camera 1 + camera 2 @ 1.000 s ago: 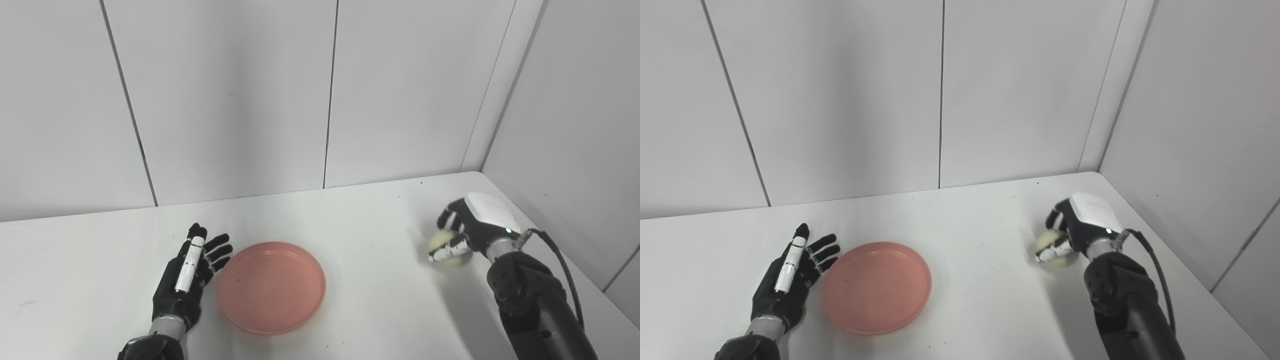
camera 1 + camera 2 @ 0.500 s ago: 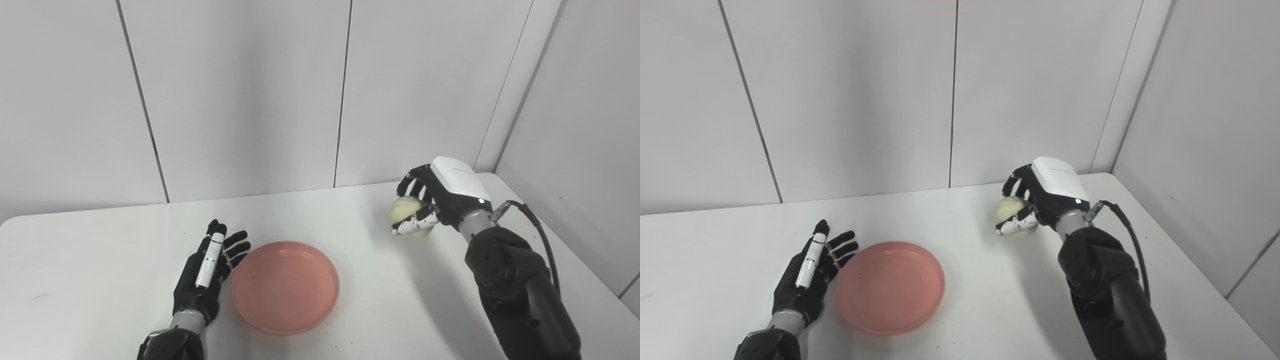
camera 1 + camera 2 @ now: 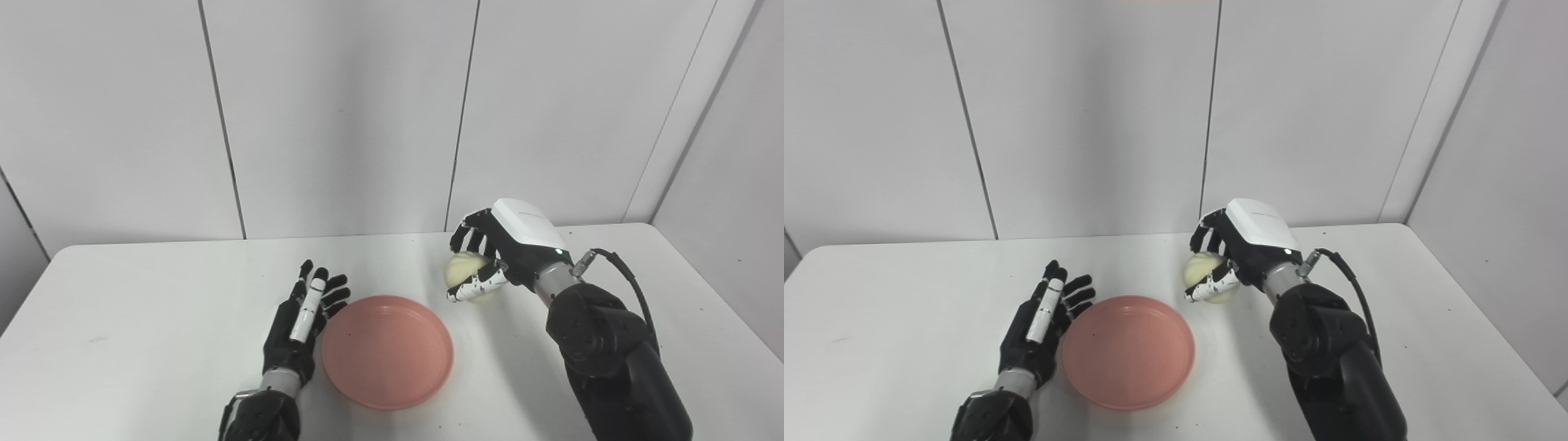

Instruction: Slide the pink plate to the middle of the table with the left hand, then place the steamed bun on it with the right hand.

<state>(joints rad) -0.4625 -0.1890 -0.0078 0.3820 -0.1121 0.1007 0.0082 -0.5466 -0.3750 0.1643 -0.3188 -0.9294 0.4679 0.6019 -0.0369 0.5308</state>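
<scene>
The pink plate (image 3: 387,351) lies flat near the middle of the white table (image 3: 153,294). My left hand (image 3: 301,324) rests open against the plate's left rim, fingers spread and pointing away from me. The pale round steamed bun (image 3: 467,277) is held above the table, just beyond the plate's far right rim. My right hand (image 3: 503,251) is shut on it, fingers over its top and thumb under its front. In the right eye view the bun (image 3: 1205,279) shows the same way beside the plate (image 3: 1128,351).
White wall panels close off the back and the right side. A black cable (image 3: 625,283) loops off my right wrist. Bare tabletop lies to the left of my left hand and to the right of my right arm.
My right hand lifted the bun off the table at the right and carried it left toward the plate. The camera turned, shifting the whole picture. My left hand stayed by the plate.
</scene>
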